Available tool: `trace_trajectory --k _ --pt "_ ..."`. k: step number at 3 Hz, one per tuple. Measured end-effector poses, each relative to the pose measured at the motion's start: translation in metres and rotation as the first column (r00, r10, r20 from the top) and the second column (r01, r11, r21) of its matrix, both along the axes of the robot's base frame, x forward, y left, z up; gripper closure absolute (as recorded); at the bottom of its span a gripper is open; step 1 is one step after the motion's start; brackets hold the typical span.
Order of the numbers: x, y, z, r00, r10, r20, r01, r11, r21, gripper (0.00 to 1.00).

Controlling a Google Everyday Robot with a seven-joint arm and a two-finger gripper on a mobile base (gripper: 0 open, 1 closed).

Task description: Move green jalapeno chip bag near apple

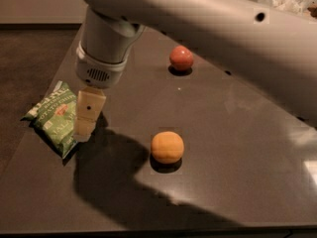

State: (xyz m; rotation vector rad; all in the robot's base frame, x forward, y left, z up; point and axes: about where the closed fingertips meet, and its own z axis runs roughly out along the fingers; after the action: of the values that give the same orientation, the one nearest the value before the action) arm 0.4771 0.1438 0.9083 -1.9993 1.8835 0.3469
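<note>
We are viewing the arm (208,19) reaching from 2 o'clock over the dark table (237,152). The green jalapeno chip bag (52,114) is lying at the table's 9 o'clock edge, with the gripper (85,129) hanging at the bag's 3 o'clock rim; we are unable to judge its grip. The orange fruit (167,147) is sitting centrally, and the apple (181,57) is resting at its 12 o'clock, well apart from the bag.

Over the green jalapeno chip bag (49,117), the gripper (84,129) hides its right edge.

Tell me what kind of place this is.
Likely a break-room or kitchen counter: the dark countertop holds a green jalapeno chip bag, apple and orange. The gripper hangs at the bag's edge.
</note>
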Motion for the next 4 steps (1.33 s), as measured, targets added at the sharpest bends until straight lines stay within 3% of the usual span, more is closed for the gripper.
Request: trace_trajectory --k 1,3,4 --pt "0.004 0.029 -0.020 0.9997 0.022 -0.011 -0.023 0.999 -0.031 0.00" --pt "0.004 0.045 -0.053 0.9988 0.024 -0.044 -0.027 0.997 -0.076 0.00" --pt "0.004 0.045 -0.061 0.9985 0.014 -0.052 -0.019 0.996 -0.092 0.18"
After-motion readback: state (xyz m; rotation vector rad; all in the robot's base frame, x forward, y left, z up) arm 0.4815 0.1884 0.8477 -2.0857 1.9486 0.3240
